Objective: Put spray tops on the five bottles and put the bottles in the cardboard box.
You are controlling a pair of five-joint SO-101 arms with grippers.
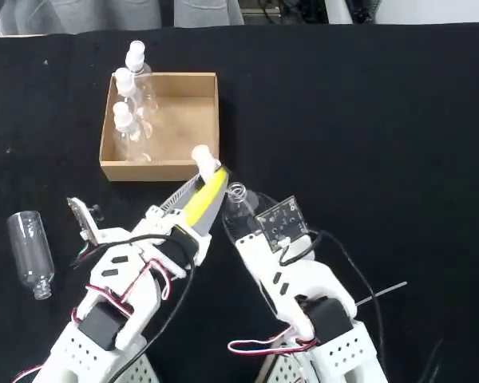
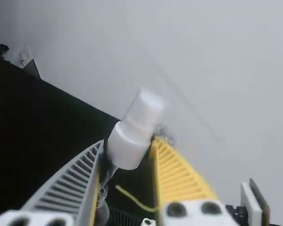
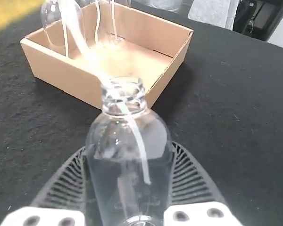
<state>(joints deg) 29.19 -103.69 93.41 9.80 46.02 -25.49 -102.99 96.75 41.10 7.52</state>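
My left gripper (image 1: 201, 163) is shut on a white spray top (image 2: 133, 132), held near the front right corner of the cardboard box (image 1: 185, 120). The top's thin dip tube (image 3: 132, 127) hangs down into the open neck of a clear bottle (image 3: 127, 165). My right gripper (image 1: 238, 206) is shut on that upright bottle (image 1: 238, 194), just in front of the box. Three capped bottles (image 1: 130, 100) stand along the box's left side. One more clear bottle (image 1: 29, 251) without a top lies on its side at the left of the table.
The black cloth table (image 1: 367, 120) has free room to the right of the box. A thin rod (image 1: 381, 291) lies beside the right arm's base. Both arms' bodies crowd the table's front middle.
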